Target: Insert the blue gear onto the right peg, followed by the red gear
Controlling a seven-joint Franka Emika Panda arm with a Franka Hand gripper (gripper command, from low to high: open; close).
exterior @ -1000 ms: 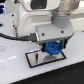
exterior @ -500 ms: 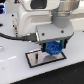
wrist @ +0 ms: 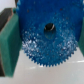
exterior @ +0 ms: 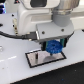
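One blue gear (exterior: 53, 47) sits clamped in your tool (exterior: 54, 46) over the white plate, with a peg visible on the plate's (exterior: 37, 60) left side; open tabletop (exterior: 20, 72) surrounds it.

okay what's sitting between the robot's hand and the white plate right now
The blue gear, gripped in the hand, directly over the plate, seen in the exterior view. No red gear shows there.

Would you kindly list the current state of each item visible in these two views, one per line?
Flat round bright-blue plastic gear: gripped, held just above the plate; its centre hole looks dark.
Gripper: shut on the blue gear, green finger pads at the gear's sides.
White rectangular plate with black border: lying flat on the table, directly under the gear.
Pegs: a dark one visible on the plate's left side.
Red gear: not in view.
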